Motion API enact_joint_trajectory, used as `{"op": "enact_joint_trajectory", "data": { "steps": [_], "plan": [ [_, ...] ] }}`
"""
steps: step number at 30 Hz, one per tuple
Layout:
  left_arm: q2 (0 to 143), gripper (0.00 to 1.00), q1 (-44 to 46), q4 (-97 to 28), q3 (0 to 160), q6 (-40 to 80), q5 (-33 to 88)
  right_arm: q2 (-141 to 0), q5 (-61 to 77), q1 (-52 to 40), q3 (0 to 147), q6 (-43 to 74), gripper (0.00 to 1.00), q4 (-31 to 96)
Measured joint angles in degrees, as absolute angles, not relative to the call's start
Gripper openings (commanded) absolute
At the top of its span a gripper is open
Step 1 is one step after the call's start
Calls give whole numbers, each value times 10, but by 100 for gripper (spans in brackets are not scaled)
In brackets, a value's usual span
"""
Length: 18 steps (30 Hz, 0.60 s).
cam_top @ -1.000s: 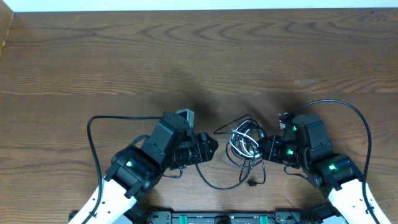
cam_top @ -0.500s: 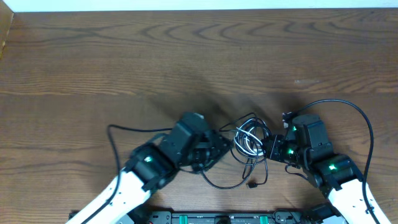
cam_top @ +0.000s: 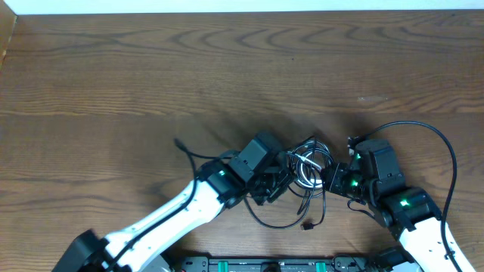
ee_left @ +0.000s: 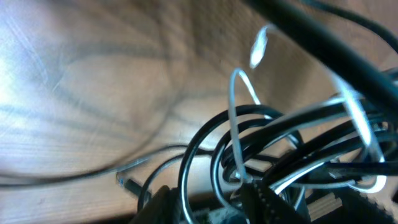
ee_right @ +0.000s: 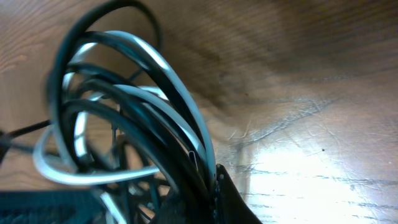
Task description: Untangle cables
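Note:
The cables (cam_top: 306, 165), one white and two black, hang as a tangled coil above the wooden table between my two grippers. A black tail runs down to a small plug (cam_top: 306, 225). My left gripper (cam_top: 278, 181) is at the coil's left side. In the left wrist view its jaws (ee_left: 208, 200) are open, with black loops of the cables (ee_left: 280, 130) passing between the fingers. My right gripper (cam_top: 333, 178) is shut on the coil's right side. In the right wrist view the jaws (ee_right: 210, 186) pinch the black and white strands (ee_right: 124, 93).
Thicker black arm cables loop beside each arm, on the left (cam_top: 185, 147) and on the right (cam_top: 423, 127). The robot base rail (cam_top: 272, 264) runs along the near edge. The table's far edge (cam_top: 242, 12) is at the top.
My left arm has swung right, up to the coil, so its jaws now straddle the loops. The right gripper kept its hold, and the coil shifted slightly right.

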<state>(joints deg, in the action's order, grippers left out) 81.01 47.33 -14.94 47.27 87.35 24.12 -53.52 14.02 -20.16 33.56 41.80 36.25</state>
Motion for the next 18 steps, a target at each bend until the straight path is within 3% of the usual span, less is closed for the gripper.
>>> {"op": "enact_joint_trajectory", "data": {
  "steps": [1, 2, 12, 18],
  "plan": [
    [818, 9, 473, -142, 473, 873, 241, -535, 140, -202, 336, 419, 2, 362],
    [828, 8, 473, -134, 473, 873, 241, -535, 140, -202, 336, 419, 1, 362],
    [851, 8, 474, -129, 473, 828, 256, -535, 153, -202, 336, 420, 3, 362],
    [794, 8, 469, -132, 472, 750, 257, -535, 144, -202, 336, 423, 4, 362]
  ]
}}
